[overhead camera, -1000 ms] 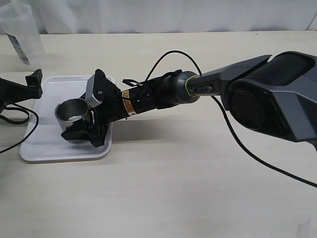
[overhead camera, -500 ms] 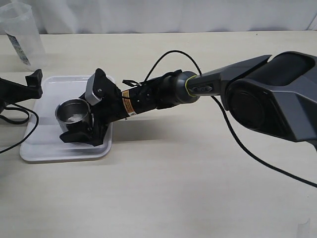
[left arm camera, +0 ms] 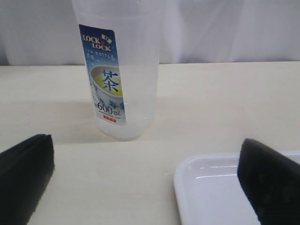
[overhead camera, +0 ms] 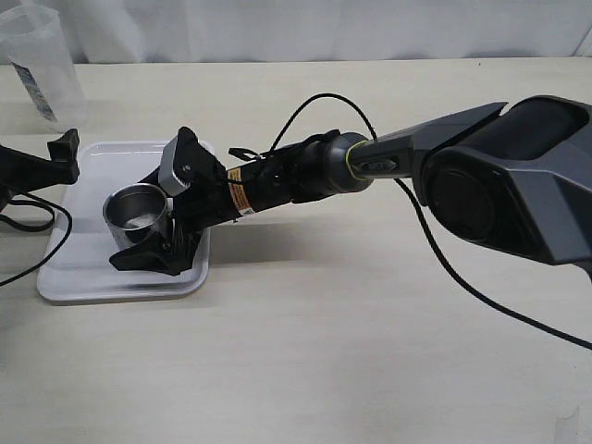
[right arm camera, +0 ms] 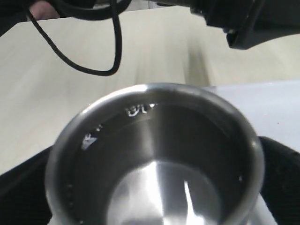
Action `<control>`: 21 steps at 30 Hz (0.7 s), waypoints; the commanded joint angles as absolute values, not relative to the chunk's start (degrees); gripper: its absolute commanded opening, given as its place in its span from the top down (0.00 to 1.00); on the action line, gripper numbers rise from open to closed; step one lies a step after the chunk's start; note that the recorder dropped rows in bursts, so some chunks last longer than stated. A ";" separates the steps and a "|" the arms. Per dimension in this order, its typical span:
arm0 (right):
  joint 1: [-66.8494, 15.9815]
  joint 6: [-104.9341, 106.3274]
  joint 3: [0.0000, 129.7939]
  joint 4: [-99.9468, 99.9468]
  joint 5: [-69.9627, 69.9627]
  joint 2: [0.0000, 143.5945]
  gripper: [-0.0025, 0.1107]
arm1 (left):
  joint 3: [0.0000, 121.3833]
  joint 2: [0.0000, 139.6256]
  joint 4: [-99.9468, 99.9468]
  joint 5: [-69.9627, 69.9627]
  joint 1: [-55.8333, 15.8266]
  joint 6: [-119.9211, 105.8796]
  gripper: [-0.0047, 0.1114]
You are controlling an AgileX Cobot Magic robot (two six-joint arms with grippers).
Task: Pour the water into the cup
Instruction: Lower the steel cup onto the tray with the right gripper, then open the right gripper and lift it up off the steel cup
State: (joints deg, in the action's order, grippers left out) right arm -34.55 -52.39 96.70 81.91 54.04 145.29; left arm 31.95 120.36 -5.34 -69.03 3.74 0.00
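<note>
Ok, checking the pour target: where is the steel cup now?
In the exterior view the cup stands on the white tray at the left, between the right gripper's fingers.

exterior: raised, angled down over table (overhead camera: pixel 324 370), facing white curtain (overhead camera: pixel 277 28); wide, covers whole workspace.
left wrist: low, near tabletop, facing bottle (left arm camera: pixel 126 70) and curtain; mid-range.
right wrist: very close, looking down into cup (right arm camera: pixel 154 93).
overlap: tray (overhead camera: pixel 65 277) in all three; bottle in exterior + left wrist; cup in exterior + right wrist.
</note>
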 commanded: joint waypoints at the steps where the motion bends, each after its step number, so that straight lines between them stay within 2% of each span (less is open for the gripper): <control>1: -34.67 -51.75 96.92 81.80 54.55 142.87 0.01 | 32.78 120.02 -4.70 -69.96 3.70 0.31 0.06; 14: -34.67 -51.99 96.92 91.84 55.76 133.35 0.01 | 32.77 120.02 -4.93 -69.96 3.70 0.31 0.06; 21: -34.67 -64.53 96.92 95.02 55.76 127.42 0.01 | 32.77 120.02 -4.93 -69.96 3.70 0.31 0.06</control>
